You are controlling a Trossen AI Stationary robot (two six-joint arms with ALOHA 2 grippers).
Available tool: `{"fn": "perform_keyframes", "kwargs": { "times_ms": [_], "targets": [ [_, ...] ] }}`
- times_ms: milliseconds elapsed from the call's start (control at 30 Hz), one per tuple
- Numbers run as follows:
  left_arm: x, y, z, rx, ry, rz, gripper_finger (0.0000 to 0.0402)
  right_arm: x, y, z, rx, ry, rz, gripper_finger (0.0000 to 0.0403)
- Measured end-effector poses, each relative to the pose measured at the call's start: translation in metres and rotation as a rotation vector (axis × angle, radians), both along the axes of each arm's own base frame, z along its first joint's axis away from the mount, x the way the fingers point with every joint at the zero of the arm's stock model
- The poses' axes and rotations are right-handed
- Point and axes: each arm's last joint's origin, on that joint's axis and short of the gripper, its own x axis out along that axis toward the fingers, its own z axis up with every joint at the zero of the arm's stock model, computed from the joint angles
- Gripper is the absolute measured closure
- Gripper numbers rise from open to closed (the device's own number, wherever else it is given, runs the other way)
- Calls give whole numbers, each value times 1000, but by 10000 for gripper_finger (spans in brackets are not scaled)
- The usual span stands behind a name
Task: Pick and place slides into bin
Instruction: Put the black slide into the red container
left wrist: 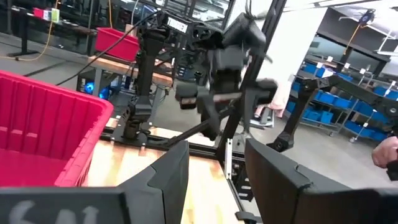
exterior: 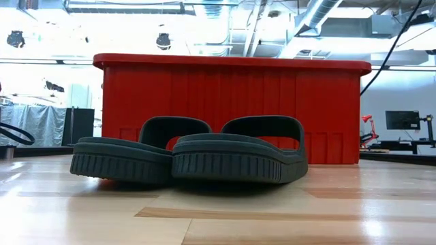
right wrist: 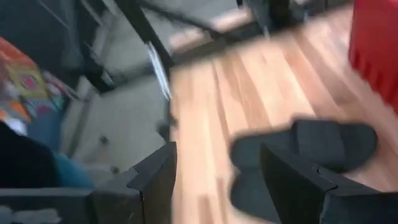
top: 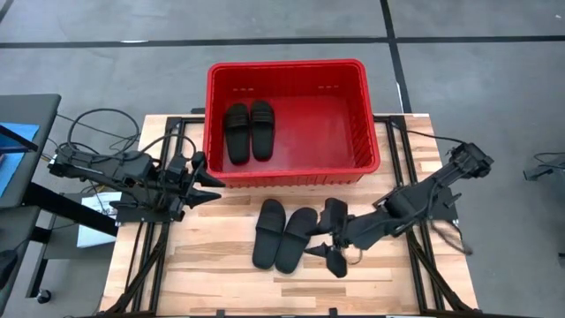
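Observation:
Two black slides [top: 250,129] lie side by side on the floor of the red bin [top: 371,148], in its left half. Two more slides [top: 282,235] rest soles down on the wooden table in front of the bin; the low view shows them [exterior: 235,158] before the bin's wall [exterior: 327,109]. My right gripper [top: 328,237] is open just right of this pair, touching nothing; its wrist view shows the pair [right wrist: 311,155] ahead of the fingers. My left gripper [top: 210,181] is open and empty at the bin's near left corner.
The bin's right half [top: 327,124] is bare. Bare wooden table [top: 212,265] lies left of and in front of the loose pair. Black frame rails [top: 150,256] run along the table's sides. A person's hand [left wrist: 388,152] shows in the room beyond the table.

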Motion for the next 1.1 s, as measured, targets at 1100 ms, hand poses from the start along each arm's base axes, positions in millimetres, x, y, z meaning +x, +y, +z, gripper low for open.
{"fn": "perform_keyframes", "kwargs": {
  "times_ms": [1100],
  "targets": [
    [0, -1, -8, -31, 88, -19, 255, 65, -14, -164, -340, 650, -137, 184]
  ]
}}
